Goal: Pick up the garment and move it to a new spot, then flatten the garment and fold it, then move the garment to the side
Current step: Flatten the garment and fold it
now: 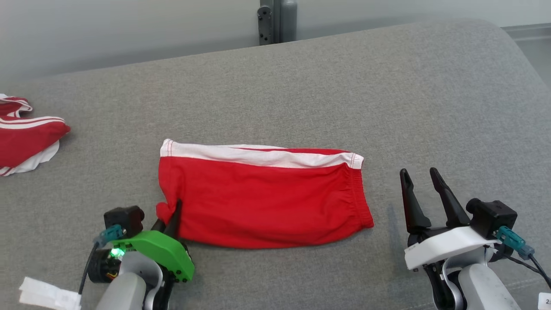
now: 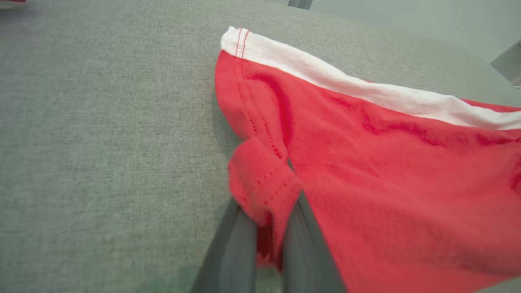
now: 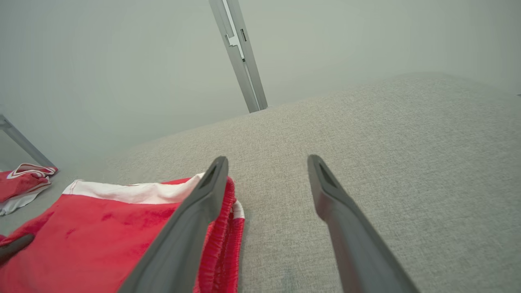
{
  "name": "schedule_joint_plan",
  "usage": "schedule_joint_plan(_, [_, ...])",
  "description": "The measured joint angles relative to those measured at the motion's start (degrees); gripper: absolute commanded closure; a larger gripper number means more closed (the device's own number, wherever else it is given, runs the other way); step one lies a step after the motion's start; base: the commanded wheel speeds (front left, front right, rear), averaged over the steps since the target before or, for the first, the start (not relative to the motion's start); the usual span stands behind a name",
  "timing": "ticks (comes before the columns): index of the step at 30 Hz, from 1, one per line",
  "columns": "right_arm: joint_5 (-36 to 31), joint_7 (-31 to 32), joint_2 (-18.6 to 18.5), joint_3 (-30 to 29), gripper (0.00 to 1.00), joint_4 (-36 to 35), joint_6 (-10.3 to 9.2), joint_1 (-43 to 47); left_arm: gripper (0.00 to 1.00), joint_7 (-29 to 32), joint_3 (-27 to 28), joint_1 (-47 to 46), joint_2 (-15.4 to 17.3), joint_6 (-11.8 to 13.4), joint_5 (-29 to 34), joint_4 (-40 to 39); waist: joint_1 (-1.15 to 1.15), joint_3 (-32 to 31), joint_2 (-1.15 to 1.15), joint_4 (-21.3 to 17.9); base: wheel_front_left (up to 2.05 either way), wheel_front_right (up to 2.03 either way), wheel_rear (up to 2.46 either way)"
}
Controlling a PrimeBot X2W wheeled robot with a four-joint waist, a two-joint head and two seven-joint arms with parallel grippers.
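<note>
Surface [image 1: 301, 86]: covered in grey woven fabric, rounded at the far right corner. Carried directly on it: red shorts [image 1: 262, 202], laid flat near the front middle, with a white stripe along the far edge; a second red-and-white garment [image 1: 23, 137], bunched at the left edge, well apart; a white paper slip [image 1: 47, 295], placed at the near left.

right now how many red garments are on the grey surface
2. The flat garment lies mid-surface, its near-left corner pinched in the left tool. The bunched garment sits at the head view's left edge, partly cut off, so more may be hidden.
</note>
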Motion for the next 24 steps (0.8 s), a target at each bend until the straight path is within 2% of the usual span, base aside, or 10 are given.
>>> schedule_joint_plan(10, [-0.5, 1.3, -0.9, -0.2, 0.0, -0.4, 0.0, 0.4, 1.0, 0.2, 0.2, 10.6, -2.2, 3.8, -2.6, -11.0, 0.0, -1.9, 0.0, 3.5, 0.0, 0.0, 0.0])
schedule_joint_plan(12, [-0.6, 1.7, -1.0, -0.2, 0.0, -0.4, 0.0, 0.4, 0.43, 0.3, 0.2, 10.9, -2.2, 4.4, -2.5, -11.4, 0.0, -2.1, 0.0, 3.9, 0.0, 0.0, 0.0])
schedule_joint_plan(13, [-0.7, 1.8, -1.0, -0.1, 0.0, -0.4, 0.0, 0.4, 0.0, 0.1, 0.2, 10.9, -2.2, 4.6, -2.5, -11.4, 0.0, -2.2, 0.0, 4.0, 0.0, 0.0, 0.0])
schedule_joint_plan(24, [-1.2, 2.4, -1.2, -0.7, 0.0, -0.5, 0.0, 1.2, 0.0, -8.6, 1.8, 11.0, -0.2, 6.3, 1.9, -14.8, 0.0, -3.7, 0.0, 3.9, 0.0, 0.0, 0.0])
